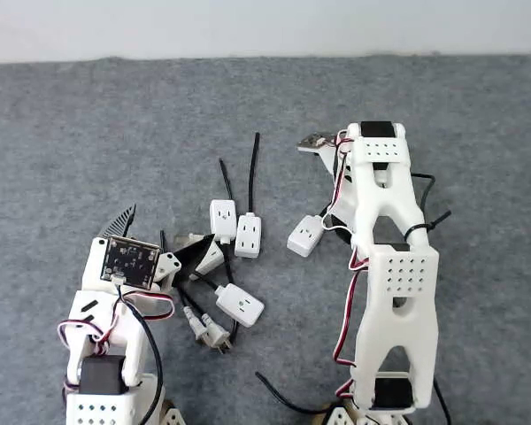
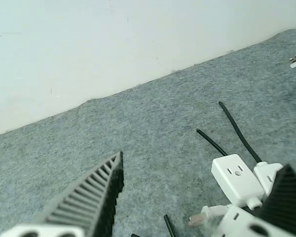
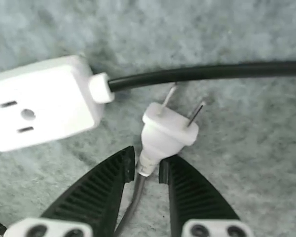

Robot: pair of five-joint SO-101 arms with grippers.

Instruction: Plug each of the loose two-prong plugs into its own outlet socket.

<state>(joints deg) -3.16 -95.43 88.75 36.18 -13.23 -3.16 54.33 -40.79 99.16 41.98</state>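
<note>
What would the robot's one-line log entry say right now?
right jaws: part open around plug neck | plug: uninserted, beside socket | left jaws: open, near another socket

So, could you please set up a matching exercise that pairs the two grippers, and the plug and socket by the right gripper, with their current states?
Things:
1. left gripper
2. right gripper
3. two-prong plug
4. white socket

States:
A. slots empty
B. open, holding nothing
C. prongs bare, in no socket
D. part open around the plug's neck

Pairs: 1-B, 2-D, 3-C, 4-A
</note>
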